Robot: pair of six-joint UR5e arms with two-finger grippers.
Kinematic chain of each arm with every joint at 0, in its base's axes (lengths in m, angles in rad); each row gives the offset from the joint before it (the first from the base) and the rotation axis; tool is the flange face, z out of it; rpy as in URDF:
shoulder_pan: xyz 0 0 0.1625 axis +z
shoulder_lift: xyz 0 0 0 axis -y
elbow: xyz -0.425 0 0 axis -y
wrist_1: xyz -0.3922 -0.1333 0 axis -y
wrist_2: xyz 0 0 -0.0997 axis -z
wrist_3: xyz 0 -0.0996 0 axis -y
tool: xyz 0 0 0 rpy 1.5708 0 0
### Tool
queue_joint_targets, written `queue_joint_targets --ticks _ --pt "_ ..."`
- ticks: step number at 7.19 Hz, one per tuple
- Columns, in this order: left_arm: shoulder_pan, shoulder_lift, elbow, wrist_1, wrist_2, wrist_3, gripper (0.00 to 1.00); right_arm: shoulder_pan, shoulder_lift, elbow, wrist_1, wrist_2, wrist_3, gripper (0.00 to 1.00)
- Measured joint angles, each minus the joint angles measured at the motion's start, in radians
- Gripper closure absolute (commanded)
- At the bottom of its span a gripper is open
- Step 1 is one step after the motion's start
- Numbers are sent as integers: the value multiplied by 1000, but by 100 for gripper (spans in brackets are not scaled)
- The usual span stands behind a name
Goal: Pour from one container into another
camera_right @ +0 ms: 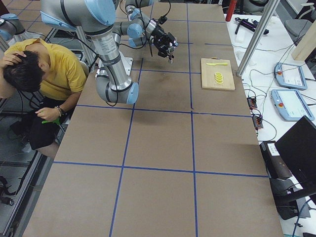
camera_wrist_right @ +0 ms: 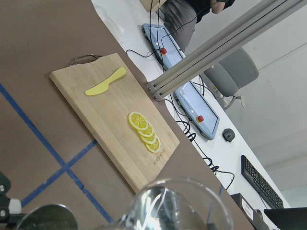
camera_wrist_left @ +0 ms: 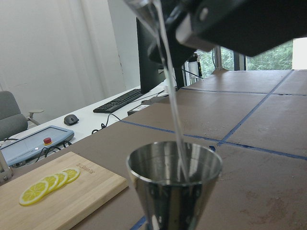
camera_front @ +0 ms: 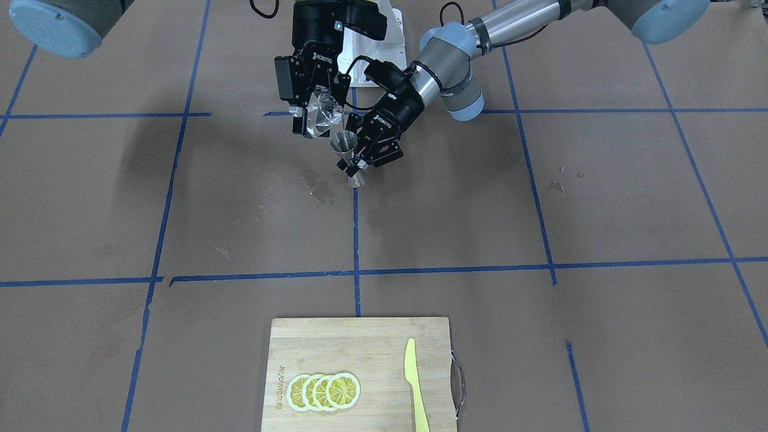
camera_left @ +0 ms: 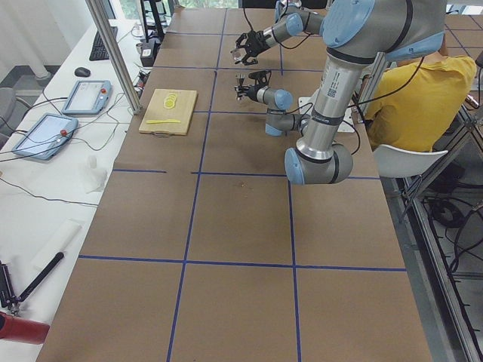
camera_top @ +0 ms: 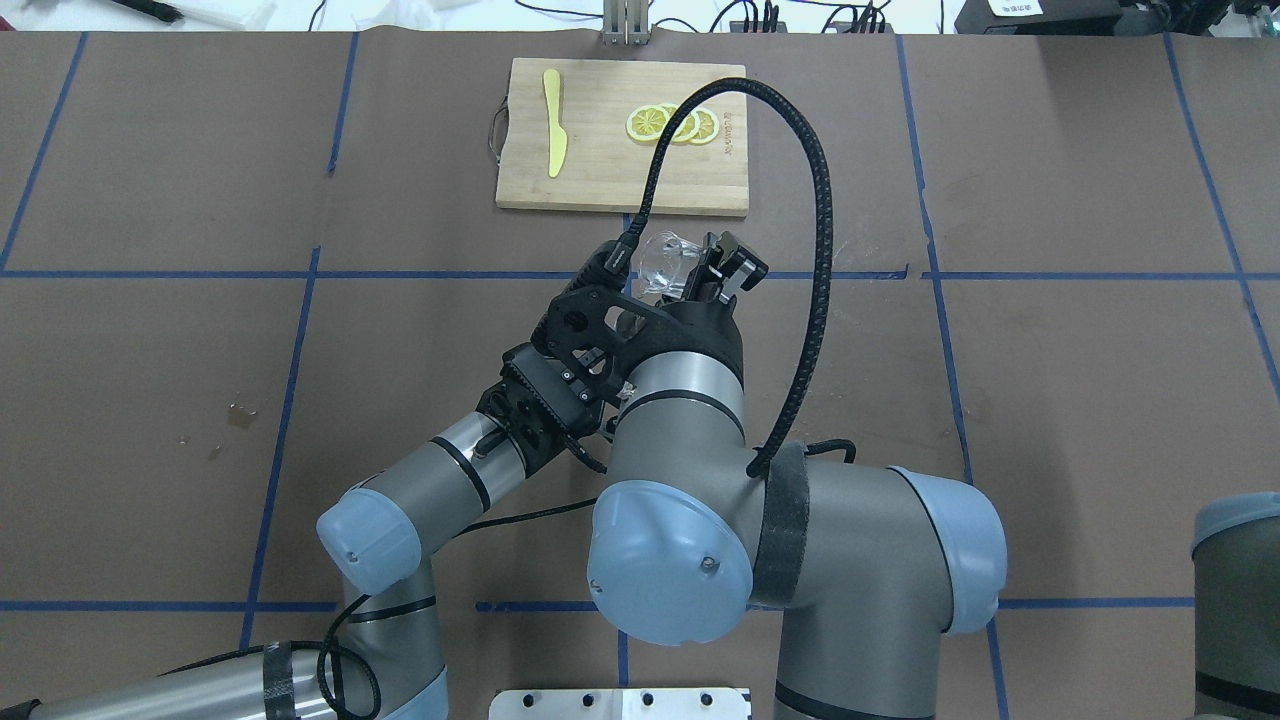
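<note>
Exterior front-facing: glass (camera_front: 321,115) lip over jigger (camera_front: 347,153)

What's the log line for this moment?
phase: pouring | right hand: tilted clear glass cup | left hand: steel hourglass jigger | stream: entering jigger

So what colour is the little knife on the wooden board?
The knife is pale yellow, clearest in the front-facing view.

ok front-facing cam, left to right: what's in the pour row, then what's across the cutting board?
Pour row: glass cup, tilted in the right gripper → jigger, held by the left gripper. Cutting board: lemon slices → yellow knife → metal handle.
</note>
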Motion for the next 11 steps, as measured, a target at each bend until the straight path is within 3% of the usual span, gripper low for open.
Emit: queue_joint_targets --ticks 11 --pt "0 4 -7 -3 0 1 100 5 17 -7 -32 -61 -162 100"
